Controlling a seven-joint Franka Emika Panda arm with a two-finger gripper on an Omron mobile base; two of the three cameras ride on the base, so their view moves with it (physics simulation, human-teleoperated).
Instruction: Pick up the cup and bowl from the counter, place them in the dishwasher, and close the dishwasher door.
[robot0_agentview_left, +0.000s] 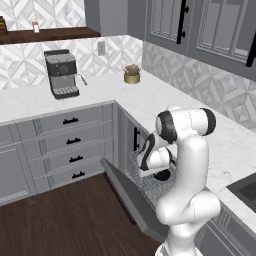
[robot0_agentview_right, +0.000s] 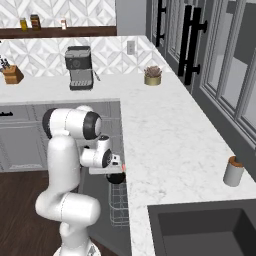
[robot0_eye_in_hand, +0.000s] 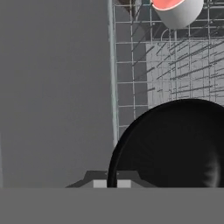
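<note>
Here, the bowl is being lowered into the dishwasher rack.

Nearest the hand camera, the black bowl (robot0_eye_in_hand: 175, 144) fills the lower right, its rim pinched in the clenched gripper (robot0_eye_in_hand: 111, 183); the finger tips themselves are hard to make out, so the hold is inferred from the rim's position. Beneath and beyond it lies the grey wire rack (robot0_eye_in_hand: 131, 65) of the dishwasher (robot0_agentview_left: 150, 187), with the dishwasher door (robot0_agentview_left: 130, 195) dropped open to the side. Farthest, the cup (robot0_eye_in_hand: 177, 11) already sits in the rack, well apart from the bowl. The step is best done by descending straight until the bowl rests on the wires, keeping clear of the cup, and only then releasing.
</note>
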